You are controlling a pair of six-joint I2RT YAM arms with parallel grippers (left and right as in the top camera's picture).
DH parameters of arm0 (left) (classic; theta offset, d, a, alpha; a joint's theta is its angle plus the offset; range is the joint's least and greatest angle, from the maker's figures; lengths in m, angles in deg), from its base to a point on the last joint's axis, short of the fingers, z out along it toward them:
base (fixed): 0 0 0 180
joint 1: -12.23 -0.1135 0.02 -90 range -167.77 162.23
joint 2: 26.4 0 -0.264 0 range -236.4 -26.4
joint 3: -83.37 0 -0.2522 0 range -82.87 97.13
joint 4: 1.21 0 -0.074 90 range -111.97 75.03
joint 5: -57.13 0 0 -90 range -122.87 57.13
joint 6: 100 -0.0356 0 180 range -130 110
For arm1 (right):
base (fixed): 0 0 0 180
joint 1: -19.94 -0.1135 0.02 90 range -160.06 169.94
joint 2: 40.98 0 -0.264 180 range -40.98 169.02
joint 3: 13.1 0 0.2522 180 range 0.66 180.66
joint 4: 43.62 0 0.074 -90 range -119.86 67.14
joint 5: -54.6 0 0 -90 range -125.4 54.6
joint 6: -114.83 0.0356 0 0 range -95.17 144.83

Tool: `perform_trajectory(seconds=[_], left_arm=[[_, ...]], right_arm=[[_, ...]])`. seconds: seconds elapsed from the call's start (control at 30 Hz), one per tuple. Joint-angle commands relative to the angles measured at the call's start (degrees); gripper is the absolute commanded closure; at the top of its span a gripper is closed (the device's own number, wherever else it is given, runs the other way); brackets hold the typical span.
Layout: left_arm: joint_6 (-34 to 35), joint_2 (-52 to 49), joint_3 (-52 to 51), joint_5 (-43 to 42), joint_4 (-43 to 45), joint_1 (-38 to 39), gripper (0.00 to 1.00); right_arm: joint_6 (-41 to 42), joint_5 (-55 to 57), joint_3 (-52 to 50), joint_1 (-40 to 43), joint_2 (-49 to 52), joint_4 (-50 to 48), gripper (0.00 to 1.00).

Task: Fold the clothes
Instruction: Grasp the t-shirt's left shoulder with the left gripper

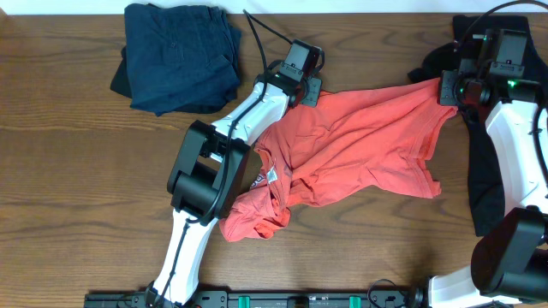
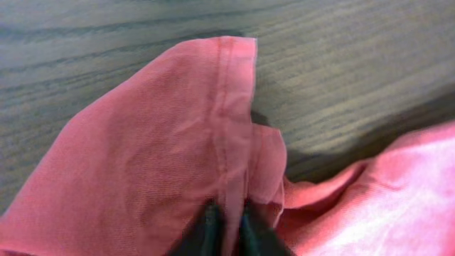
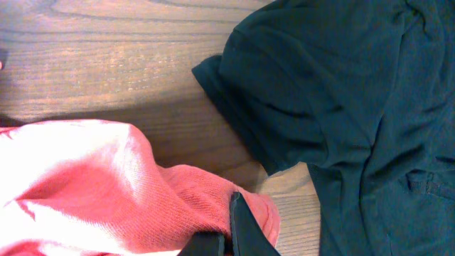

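Observation:
The coral-red T-shirt (image 1: 360,145) lies crumpled across the middle of the wooden table, its lettering mostly hidden in folds. My left gripper (image 1: 305,89) is shut on the shirt's far left hem; in the left wrist view the seam (image 2: 231,156) runs between the dark fingertips (image 2: 229,231). My right gripper (image 1: 449,89) is shut on the shirt's far right corner, with red cloth (image 3: 92,185) pinched at the jaws (image 3: 229,238). A dark navy garment (image 1: 181,56) lies folded at the far left. A black garment (image 1: 482,171) lies at the right, also in the right wrist view (image 3: 355,107).
Bare wood table (image 1: 68,197) lies to the left and front. The left arm (image 1: 214,171) stretches over the shirt's left part. The right arm (image 1: 522,145) runs over the black garment at the right edge. A dark rail (image 1: 282,299) lines the front edge.

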Motion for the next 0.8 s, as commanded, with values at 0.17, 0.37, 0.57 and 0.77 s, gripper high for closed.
perform_trajectory(seconds=[0.17, 0.37, 0.57, 0.77], left_arm=[[0.1, 7.9, 1.6, 14.6, -2.8, -0.5, 0.94], [-0.2, 21.4, 1.7, 20.5, -6.8, -3.5, 0.94], [-0.1, 33.0, 1.7, 20.6, -8.6, -6.3, 0.94], [-0.1, 40.0, 1.6, 20.6, -12.9, -6.7, 0.94]], right_arm=[[0.9, -0.2, 0.4, 0.0, -0.2, -1.2, 0.99], [0.9, -0.3, 0.5, 0.0, -0.3, -2.4, 0.99], [0.9, -1.0, 2.6, 0.0, -2.5, -1.1, 0.99], [-0.8, -2.8, 8.2, 0.1, -8.2, 3.5, 0.99]])
